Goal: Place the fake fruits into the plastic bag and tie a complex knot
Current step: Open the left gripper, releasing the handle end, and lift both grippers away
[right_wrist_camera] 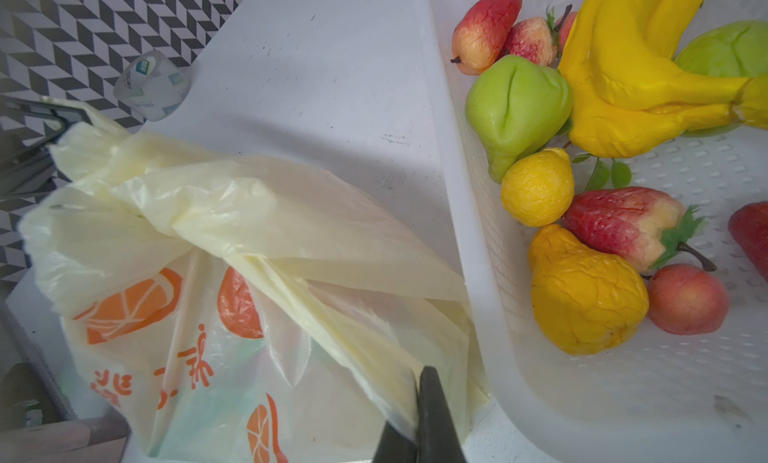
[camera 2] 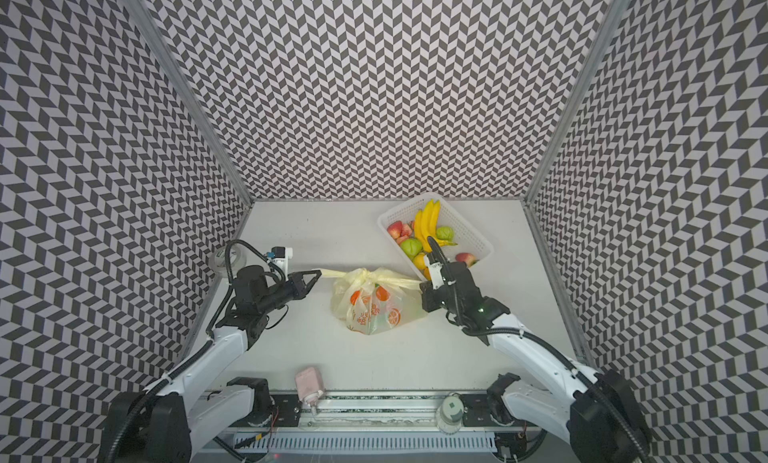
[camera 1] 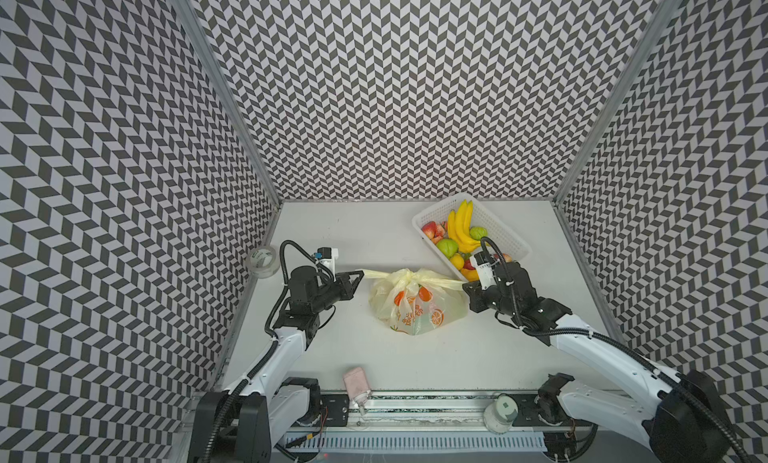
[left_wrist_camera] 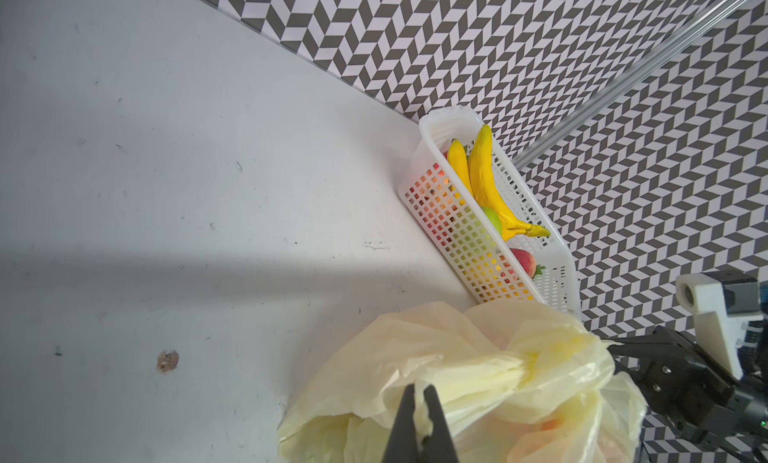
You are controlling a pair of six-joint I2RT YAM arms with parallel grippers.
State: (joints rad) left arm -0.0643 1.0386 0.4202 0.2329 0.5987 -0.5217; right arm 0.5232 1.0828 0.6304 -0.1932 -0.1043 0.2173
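Note:
The pale-yellow plastic bag (camera 1: 419,311) (camera 2: 374,311) lies mid-table with orange prints, bulging. Its handle strips are bunched into a knot (camera 1: 409,276) (right_wrist_camera: 166,216) on top. My left gripper (camera 1: 362,272) (left_wrist_camera: 419,388) is shut on the strip that runs left from the knot. My right gripper (camera 1: 464,285) (right_wrist_camera: 422,375) is shut on the strip that runs right, which is stretched taut. Several fake fruits (camera 1: 461,232) lie in the white basket: yellow bananas (right_wrist_camera: 644,66), a green one (right_wrist_camera: 515,108), strawberries and peaches. What the bag holds shows only dimly through the film.
The white perforated basket (camera 1: 503,228) (left_wrist_camera: 457,232) stands at the back right, just behind my right gripper. A tape roll (camera 1: 262,260) sits at the left wall. A pink object (camera 1: 356,380) and a white jar (camera 1: 500,411) are at the front edge.

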